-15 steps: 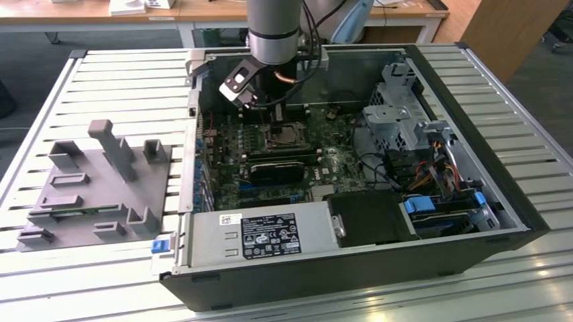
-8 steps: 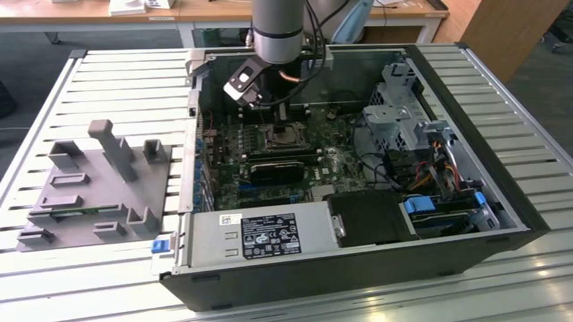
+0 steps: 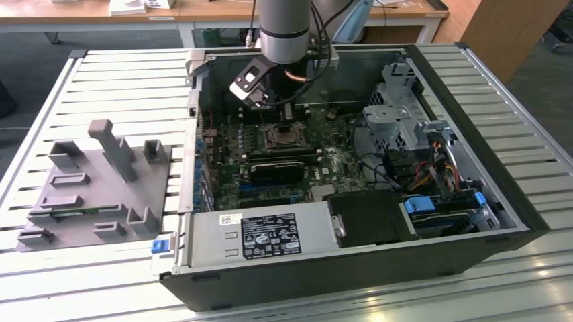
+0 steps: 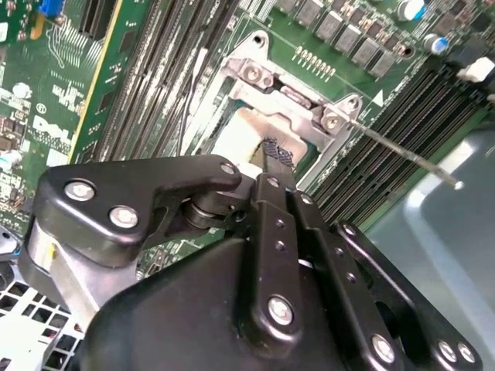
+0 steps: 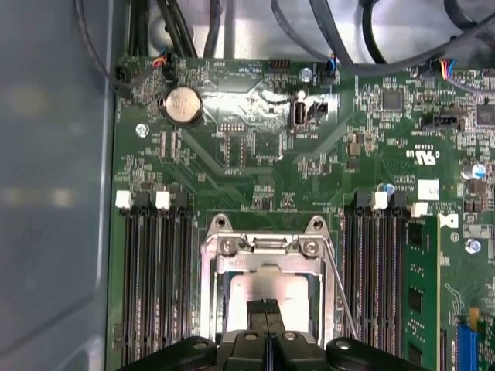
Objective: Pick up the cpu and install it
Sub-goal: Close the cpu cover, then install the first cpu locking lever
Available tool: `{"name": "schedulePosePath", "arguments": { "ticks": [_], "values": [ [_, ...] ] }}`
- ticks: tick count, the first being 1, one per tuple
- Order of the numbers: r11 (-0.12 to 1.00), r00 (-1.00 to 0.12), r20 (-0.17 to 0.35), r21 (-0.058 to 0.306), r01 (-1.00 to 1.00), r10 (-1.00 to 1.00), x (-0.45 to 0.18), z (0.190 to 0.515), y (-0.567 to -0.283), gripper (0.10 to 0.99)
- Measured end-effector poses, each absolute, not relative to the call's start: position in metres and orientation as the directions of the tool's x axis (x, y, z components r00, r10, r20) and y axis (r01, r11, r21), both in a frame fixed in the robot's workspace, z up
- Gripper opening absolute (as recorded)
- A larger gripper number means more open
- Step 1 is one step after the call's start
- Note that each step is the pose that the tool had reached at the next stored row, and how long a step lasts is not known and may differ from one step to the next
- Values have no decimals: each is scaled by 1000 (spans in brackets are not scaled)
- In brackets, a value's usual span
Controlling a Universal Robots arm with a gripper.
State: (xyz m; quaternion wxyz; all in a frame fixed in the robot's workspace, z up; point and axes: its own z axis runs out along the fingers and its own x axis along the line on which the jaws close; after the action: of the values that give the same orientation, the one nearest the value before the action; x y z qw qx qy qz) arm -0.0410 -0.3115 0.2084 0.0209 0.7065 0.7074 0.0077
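Cpu is being seen lying silvery inside the socket, at the far middle of the motherboard. Gripper is being held directly over it, fingers pressed together, touching or nearly touching its top. Placement is being judged nearly finished.

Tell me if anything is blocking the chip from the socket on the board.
Nothing visible does. The end effector sits right over the silvery chip, which already lies inside the socket frame. The frame's thin metal lever stands off to one side, clear of the chip.
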Motion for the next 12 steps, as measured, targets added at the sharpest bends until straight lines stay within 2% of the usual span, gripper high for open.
{"name": "schedulePosePath", "arguments": {
  "ticks": [12],
  "values": [
    [2,-1,-19,40,999,1000,-37,212,-311,106]
  ]
}}
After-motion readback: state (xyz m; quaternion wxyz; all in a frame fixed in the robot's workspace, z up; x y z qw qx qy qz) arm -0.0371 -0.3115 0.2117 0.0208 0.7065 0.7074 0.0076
